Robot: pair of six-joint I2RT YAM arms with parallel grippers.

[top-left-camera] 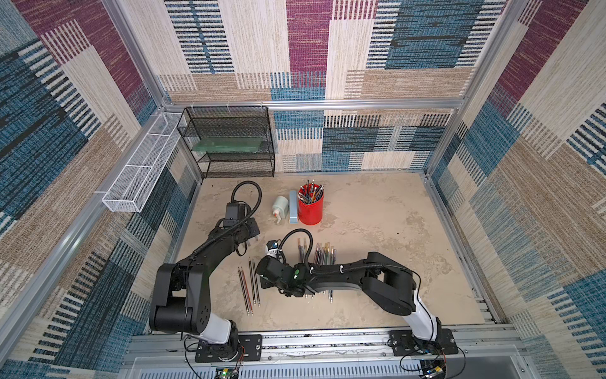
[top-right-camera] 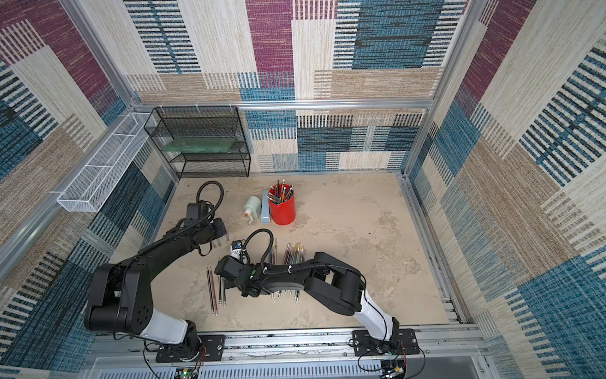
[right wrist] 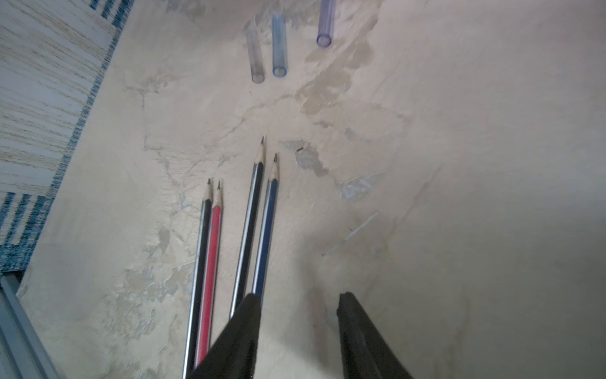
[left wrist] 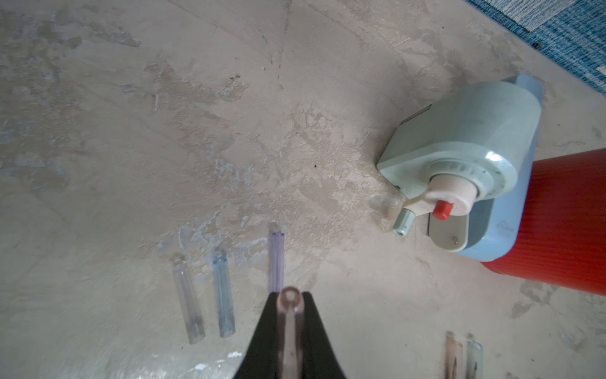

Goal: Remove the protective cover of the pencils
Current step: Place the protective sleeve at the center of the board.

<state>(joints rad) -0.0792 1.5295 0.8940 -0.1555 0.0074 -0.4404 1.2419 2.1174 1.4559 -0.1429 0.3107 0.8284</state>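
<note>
Pencils point(right wrist: 248, 229) bare, just beside released right end effector point(right wrist: 298, 297); left end effector point(left wrist: 289, 295) grasping pinkish cap point(left wrist: 290, 331).

Patchwork carpet walls point(top-left-camera: 308, 49) enclose a mottled beige floor point(top-left-camera: 377, 229).

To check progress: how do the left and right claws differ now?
The left claw is shut on a pinkish clear cap; the right claw is open and empty. The left claw is by three loose caps; the right claw by four bare pencils. Both are black.
</note>
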